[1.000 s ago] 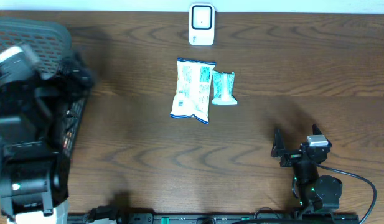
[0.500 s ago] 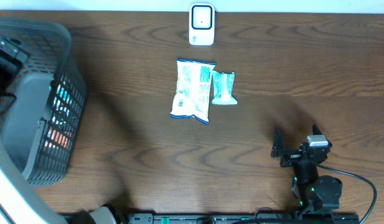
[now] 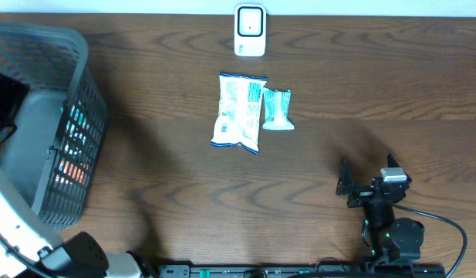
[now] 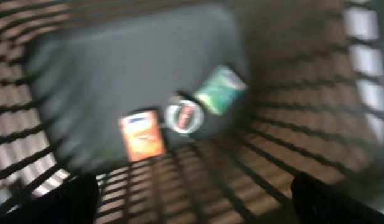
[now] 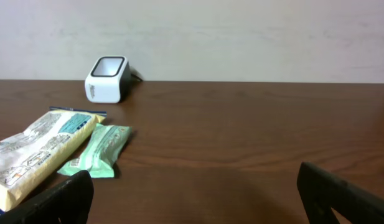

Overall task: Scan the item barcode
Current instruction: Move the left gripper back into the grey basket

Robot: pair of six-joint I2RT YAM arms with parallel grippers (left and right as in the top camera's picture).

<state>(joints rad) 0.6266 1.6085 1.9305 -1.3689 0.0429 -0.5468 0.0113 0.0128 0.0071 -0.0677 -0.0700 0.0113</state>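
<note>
The white scanner [image 3: 250, 31] stands at the table's far edge, also in the right wrist view [image 5: 107, 78]. In front of it lie a white-and-blue packet [image 3: 238, 112] and a small green packet [image 3: 277, 109] side by side. My left gripper [image 4: 195, 205] hangs open over the grey mesh basket [image 3: 48, 69], with nothing between its fingers. On the basket floor below it lie an orange packet [image 4: 142, 134], a round item [image 4: 184, 115] and a green packet [image 4: 220, 90], all blurred. My right gripper [image 3: 366, 171] rests open near the front right, apart from both packets.
The basket's mesh walls [image 4: 291, 124] surround the left gripper's view. The left arm's white link [image 3: 14, 239] runs along the lower left corner. A black cable [image 3: 446, 228] loops beside the right arm's base.
The left arm has swung off the top of the basket toward the left edge, uncovering the basket. The right arm and the packets have not moved.
</note>
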